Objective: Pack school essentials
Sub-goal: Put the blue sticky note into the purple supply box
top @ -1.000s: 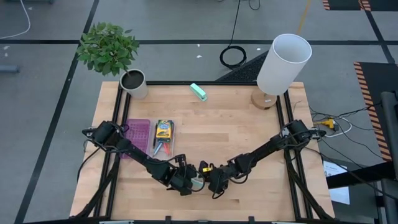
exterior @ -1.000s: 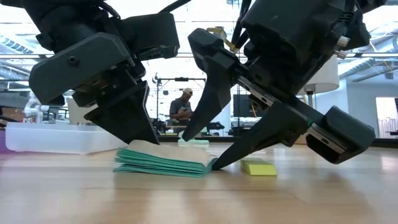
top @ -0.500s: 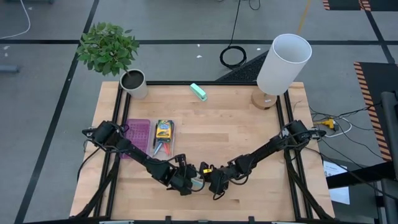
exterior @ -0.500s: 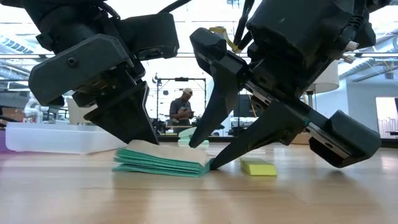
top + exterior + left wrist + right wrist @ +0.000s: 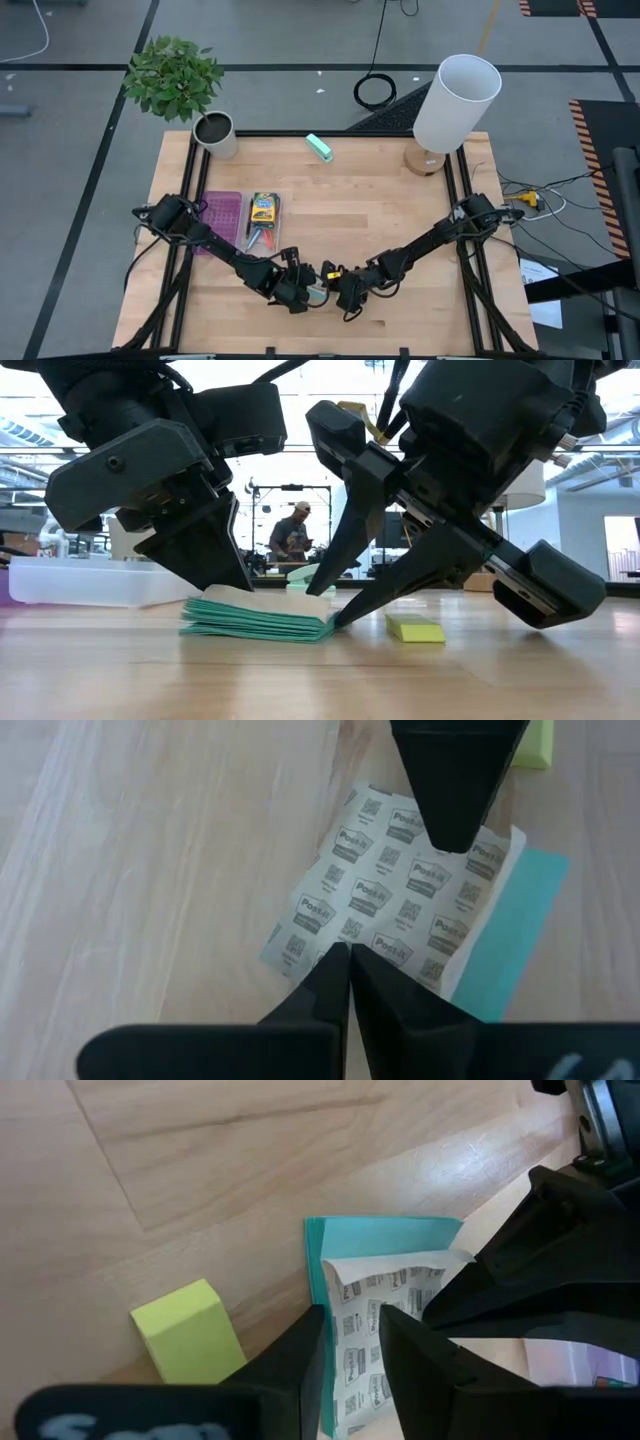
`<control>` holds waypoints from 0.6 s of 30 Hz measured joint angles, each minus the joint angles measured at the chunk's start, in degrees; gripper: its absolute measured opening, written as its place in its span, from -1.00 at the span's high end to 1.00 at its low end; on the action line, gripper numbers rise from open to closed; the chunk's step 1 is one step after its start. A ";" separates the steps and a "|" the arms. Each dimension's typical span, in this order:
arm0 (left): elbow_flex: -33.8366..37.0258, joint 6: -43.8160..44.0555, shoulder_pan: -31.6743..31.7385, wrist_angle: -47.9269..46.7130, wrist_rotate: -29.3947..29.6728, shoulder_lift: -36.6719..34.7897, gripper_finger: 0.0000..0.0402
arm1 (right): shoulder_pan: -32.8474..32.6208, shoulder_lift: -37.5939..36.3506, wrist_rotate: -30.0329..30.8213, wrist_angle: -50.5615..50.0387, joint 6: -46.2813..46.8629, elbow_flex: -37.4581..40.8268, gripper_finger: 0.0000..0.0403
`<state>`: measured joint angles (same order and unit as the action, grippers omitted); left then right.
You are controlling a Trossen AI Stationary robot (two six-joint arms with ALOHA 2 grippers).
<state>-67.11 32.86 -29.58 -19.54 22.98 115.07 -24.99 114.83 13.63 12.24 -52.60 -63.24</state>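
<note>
Pad (image 5: 400, 890): square teal stack w/ printed paper cover, both pincers touching.

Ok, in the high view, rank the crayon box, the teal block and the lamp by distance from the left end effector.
1. Crayon box: nearest the left end effector, beside the purple case.
2. Teal block: near the table's far edge.
3. Lamp: farthest, at the far right corner.

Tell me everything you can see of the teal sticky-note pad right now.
The teal sticky-note pad lies flat on the wooden table near its front edge: a thin stack of teal sheets topped by a white backing printed with Post-it logos. The left gripper presses its left side; the right gripper straddles its right edge. A yellow pad sits apart beside it.
</note>
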 joint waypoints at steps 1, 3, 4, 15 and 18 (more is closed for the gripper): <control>0.00 0.00 0.00 0.01 0.00 0.00 0.91 | 0.00 -0.03 0.00 0.05 -0.31 0.00 0.54; 0.00 0.00 0.00 0.01 0.00 0.00 0.91 | 0.00 -0.03 0.00 0.29 -0.61 0.00 0.54; 0.00 0.00 0.00 0.01 0.00 0.00 0.91 | 0.00 -0.03 0.00 0.41 -0.61 0.00 0.54; 0.00 -0.17 -0.02 0.05 0.00 0.00 0.91 | -0.02 -0.11 0.13 1.11 -0.61 0.00 0.54; 0.00 -0.16 -0.02 0.06 0.00 0.00 0.91 | -0.02 -0.13 0.23 1.40 -0.61 -0.02 0.54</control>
<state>-67.11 32.70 -29.61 -19.48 22.98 115.07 -25.02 114.69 13.86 13.64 -53.21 -63.26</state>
